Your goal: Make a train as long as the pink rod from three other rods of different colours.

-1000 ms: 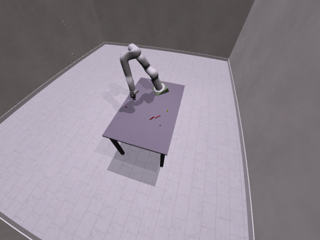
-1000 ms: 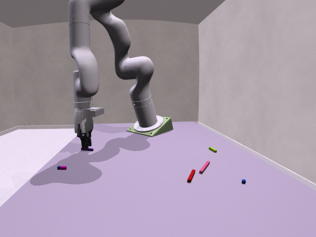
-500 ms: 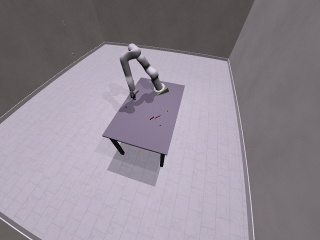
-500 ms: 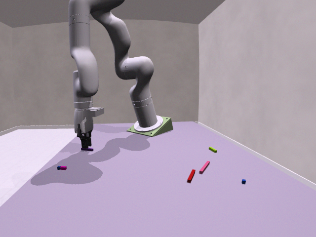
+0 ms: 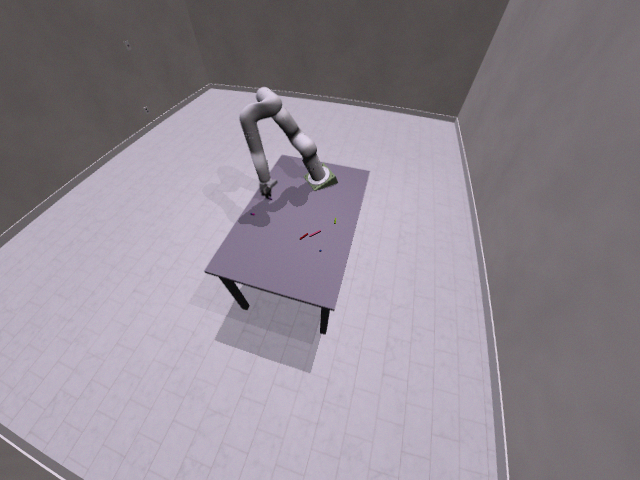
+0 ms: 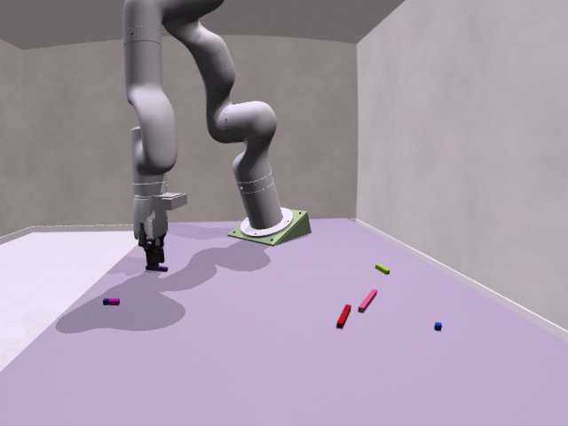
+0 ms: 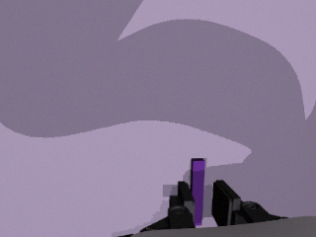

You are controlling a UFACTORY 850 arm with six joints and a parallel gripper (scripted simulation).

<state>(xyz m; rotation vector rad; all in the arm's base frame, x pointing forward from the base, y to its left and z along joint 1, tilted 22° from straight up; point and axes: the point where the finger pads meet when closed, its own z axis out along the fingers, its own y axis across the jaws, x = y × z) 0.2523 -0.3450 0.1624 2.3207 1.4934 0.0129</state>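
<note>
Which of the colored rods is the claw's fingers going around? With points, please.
The purple rod (image 6: 161,268) (image 7: 197,185): it alone lies between the open claw's (image 5: 267,196) (image 6: 154,264) (image 7: 203,202) fingers; the others lie away from them.
</note>
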